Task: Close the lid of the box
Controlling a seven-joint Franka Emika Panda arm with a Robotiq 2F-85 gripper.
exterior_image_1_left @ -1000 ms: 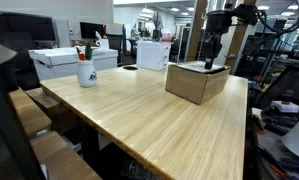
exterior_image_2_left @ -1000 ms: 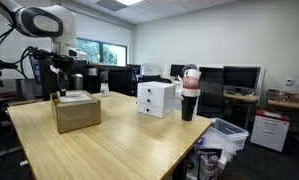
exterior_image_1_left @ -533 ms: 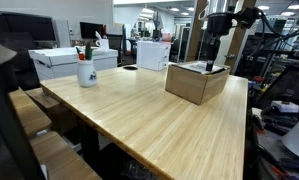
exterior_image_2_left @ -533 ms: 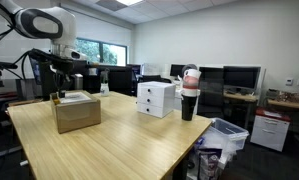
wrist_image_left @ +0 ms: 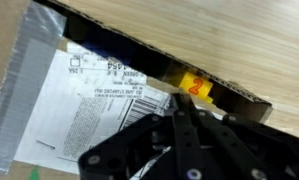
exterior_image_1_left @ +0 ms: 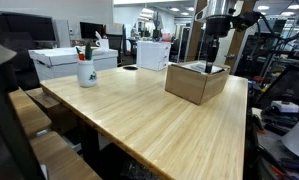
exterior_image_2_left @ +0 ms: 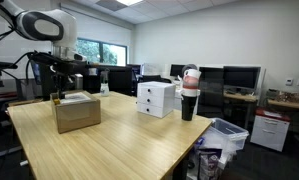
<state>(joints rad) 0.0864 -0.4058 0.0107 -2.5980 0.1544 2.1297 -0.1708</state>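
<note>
"The lid [wrist_image_left: 37, 90], how will it handle?"
"Light, thin cardboard by the look of it. It is likely stiff across the flap, weak at the fold, and slick where the shipping label [wrist_image_left: 104, 125] covers it. Pressing down flat near the free edge seems wiser than pinching."
"And the tool [wrist_image_left: 184, 108]?"
"Its fingers are drawn together with nothing between them, close over the flaps."
"Where is the box [exterior_image_1_left: 196, 84]?"
"On the tabletop [exterior_image_1_left: 139, 125], toward one end. The arm [exterior_image_1_left: 215, 28] hangs straight down over it."
</note>
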